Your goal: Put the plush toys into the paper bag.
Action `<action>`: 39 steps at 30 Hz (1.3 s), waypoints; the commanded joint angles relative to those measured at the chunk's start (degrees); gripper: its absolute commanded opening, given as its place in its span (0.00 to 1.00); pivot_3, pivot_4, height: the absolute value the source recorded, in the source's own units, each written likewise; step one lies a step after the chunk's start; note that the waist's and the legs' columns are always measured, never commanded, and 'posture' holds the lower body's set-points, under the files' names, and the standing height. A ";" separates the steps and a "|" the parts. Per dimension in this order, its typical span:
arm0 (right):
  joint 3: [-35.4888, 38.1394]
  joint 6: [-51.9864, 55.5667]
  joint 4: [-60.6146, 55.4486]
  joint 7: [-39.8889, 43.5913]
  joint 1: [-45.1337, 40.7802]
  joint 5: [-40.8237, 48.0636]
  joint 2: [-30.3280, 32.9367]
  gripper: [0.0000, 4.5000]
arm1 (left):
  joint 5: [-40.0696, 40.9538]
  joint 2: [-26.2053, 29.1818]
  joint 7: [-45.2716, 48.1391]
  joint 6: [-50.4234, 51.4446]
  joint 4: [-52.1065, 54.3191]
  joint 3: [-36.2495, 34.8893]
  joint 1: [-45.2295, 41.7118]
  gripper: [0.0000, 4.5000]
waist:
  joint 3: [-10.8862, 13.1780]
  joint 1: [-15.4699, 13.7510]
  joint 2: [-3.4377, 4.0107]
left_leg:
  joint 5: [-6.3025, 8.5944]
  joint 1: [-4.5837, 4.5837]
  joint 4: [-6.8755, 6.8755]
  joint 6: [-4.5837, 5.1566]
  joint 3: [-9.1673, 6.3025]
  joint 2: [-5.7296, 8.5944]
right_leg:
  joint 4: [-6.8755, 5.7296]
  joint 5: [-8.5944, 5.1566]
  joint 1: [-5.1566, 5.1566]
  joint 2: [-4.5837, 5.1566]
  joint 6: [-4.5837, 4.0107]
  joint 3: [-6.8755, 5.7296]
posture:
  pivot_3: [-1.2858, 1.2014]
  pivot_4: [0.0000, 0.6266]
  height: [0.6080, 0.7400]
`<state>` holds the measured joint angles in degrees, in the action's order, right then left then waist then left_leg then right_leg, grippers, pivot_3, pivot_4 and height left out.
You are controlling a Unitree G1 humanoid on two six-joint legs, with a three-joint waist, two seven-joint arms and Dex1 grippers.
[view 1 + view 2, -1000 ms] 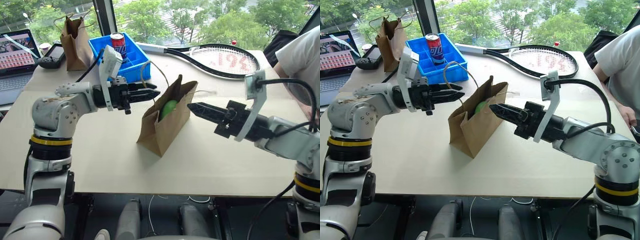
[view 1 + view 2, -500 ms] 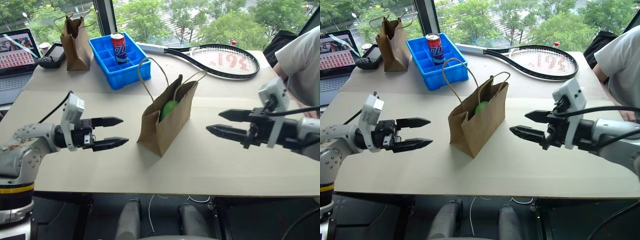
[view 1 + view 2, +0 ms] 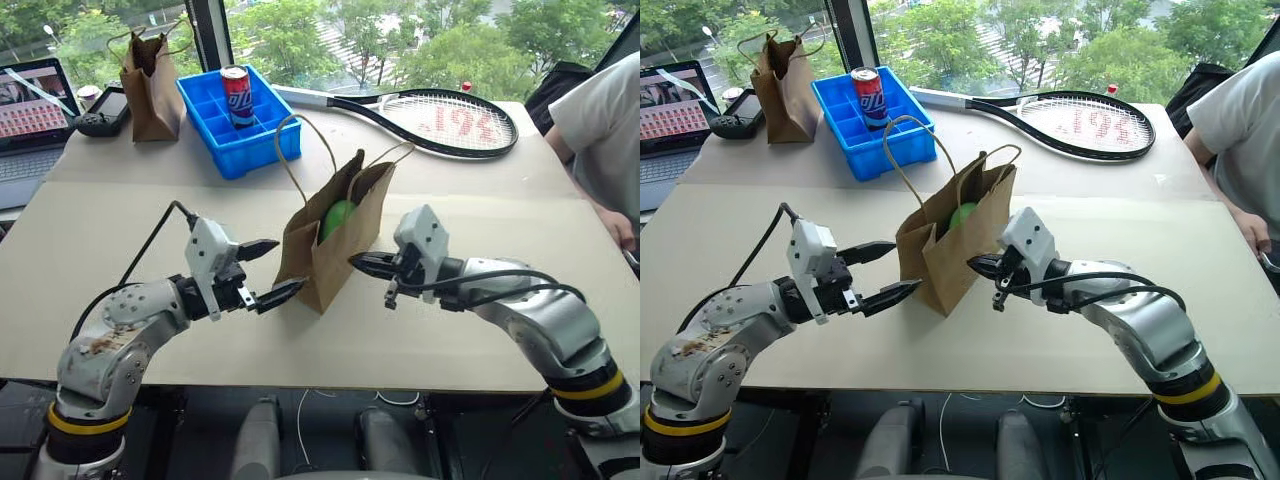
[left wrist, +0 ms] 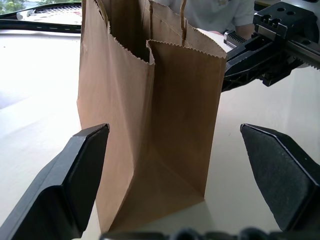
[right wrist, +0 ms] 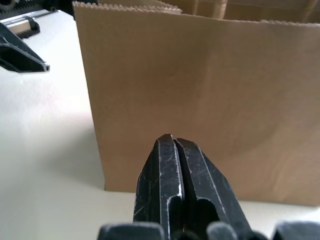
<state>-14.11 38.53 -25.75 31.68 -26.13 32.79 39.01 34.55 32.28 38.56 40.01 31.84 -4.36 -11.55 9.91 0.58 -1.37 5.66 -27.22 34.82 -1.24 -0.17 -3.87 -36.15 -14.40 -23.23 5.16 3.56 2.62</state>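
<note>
The light-brown paper bag (image 3: 325, 250) stands upright mid-table, its twine handles raised. A round green plush toy (image 3: 338, 215) shows inside its open mouth. My left gripper (image 3: 272, 270) is open, level with the bag's lower left side. In the left wrist view its fingers (image 4: 75, 180) stand either side of the bag (image 4: 150, 125) without touching it. My right gripper (image 3: 358, 262) is shut on nothing, its tip close to the bag's right face. In the right wrist view its closed fingertips (image 5: 172, 145) point at the bag wall (image 5: 210, 90).
At the back left stand a narrower, darker brown bag (image 3: 150, 85), a blue bin (image 3: 255, 135) holding a soda can (image 3: 236, 92), a laptop (image 3: 30, 110) and a black device (image 3: 105, 112). A tennis racket (image 3: 440, 115) lies behind. A person's arm (image 3: 600, 130) is at the right edge.
Both arms came down from the bag's mouth and spread apart, then closed in low beside the bag. The left gripper opened wide. The right gripper opened, then shut.
</note>
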 commanded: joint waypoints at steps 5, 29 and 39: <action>-0.16 -4.45 3.24 -0.26 -2.11 -6.96 -6.97 0.01 | -2.61 -3.94 -5.91 -0.64 0.89 4.47 -4.23 1.00 | -0.01 -0.21 -0.01 | -0.01 0.00 0.02 -0.01 0.02 0.02 | 0.01 0.03 0.03 0.01 0.04 0.00 | 0.52 0.24 0.93; 18.49 5.38 -3.40 3.07 8.69 -6.25 1.44 0.00 | -6.69 -5.07 4.98 -9.93 -15.49 8.35 -14.36 0.02 | -0.01 -1.29 -0.01 | 0.00 -0.01 0.01 -0.02 0.02 0.05 | -0.01 0.08 0.02 0.02 0.12 -0.01 | 0.52 0.24 0.93; 38.30 2.73 -2.90 10.55 28.11 -8.54 14.85 0.00 | -2.33 0.18 39.08 -21.67 -35.65 8.94 -28.60 0.02 | -0.03 -0.87 0.03 | -0.01 0.00 0.00 0.00 0.06 0.06 | 0.04 0.01 0.04 0.04 0.04 0.01 | 0.52 0.24 0.93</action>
<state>19.78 43.11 -27.34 40.98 1.30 24.29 52.70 29.97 31.69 70.60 19.89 -2.04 4.50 -38.58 9.88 -0.29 -1.35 5.65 -27.22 34.83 -1.24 -0.11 -3.81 -36.12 -14.38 -23.17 5.19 3.61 2.64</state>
